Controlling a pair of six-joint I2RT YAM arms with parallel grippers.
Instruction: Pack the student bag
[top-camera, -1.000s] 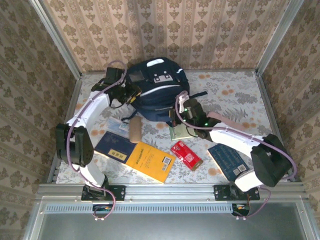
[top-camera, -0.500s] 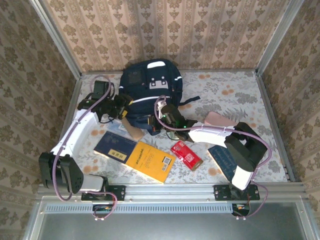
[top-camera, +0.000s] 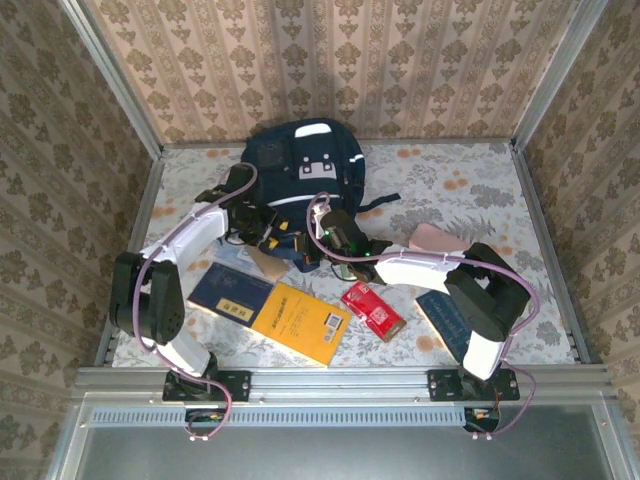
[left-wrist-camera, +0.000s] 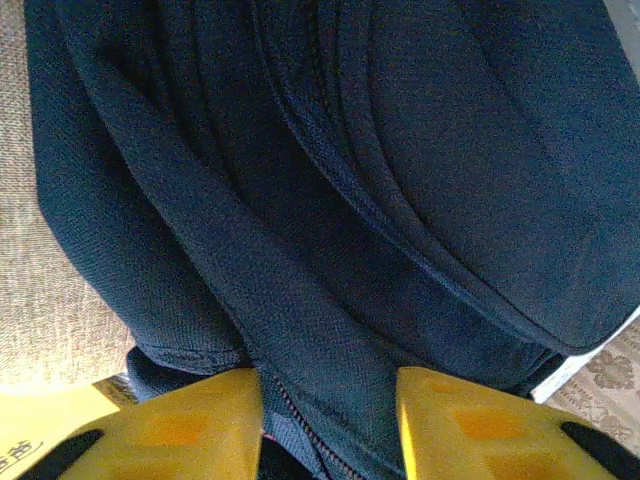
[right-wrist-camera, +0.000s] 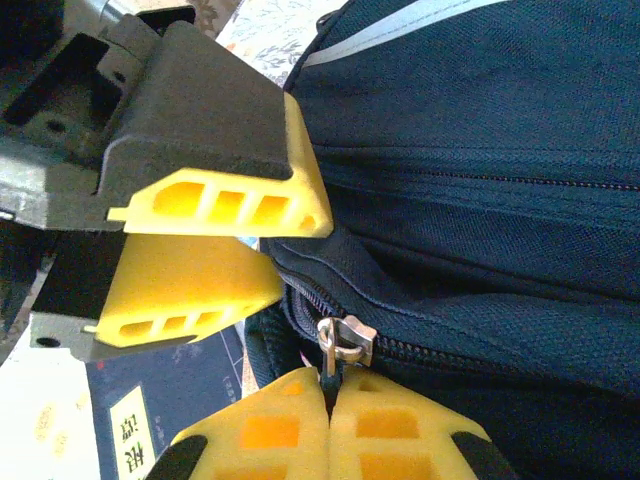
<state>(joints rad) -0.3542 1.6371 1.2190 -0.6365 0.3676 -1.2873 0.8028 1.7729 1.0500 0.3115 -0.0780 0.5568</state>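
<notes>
Opening the zip is the step in hand, judging by both grippers at the near edge of the bag.

Top view: bag (top-camera: 300, 165) lies at the far middle of the worktop (top-camera: 470, 190), near the back wall. Left gripper (top-camera: 266, 226) and right gripper (top-camera: 318, 244) meet close together at its near side. Dark blue book (top-camera: 230, 292), yellow book (top-camera: 300, 322) and red pack (top-camera: 372, 310) lie just behind the grippers, toward the arm bases. Open room is to the far right of the worktop. The left wall is near the left arm's elbow.

Left wrist view: left gripper (left-wrist-camera: 330, 430) is about half open and closing, 2 yellow fingers (left-wrist-camera: 200, 420) on either side of a raised fold of bag (left-wrist-camera: 400, 150). It is not pinched yet, a hold to brace the cloth is still closing.

Right wrist view: right gripper (right-wrist-camera: 330, 430) is closed on the zip pull (right-wrist-camera: 345, 340), the tab caught between the tips. Left gripper (right-wrist-camera: 298, 250) is just beside it on the bag (right-wrist-camera: 480, 130), so the 2 could bump.

To do it well, grip the fold and keep it taut, draw the pull along the zip line and away from the left gripper, and stay low and clear of the books.
</notes>
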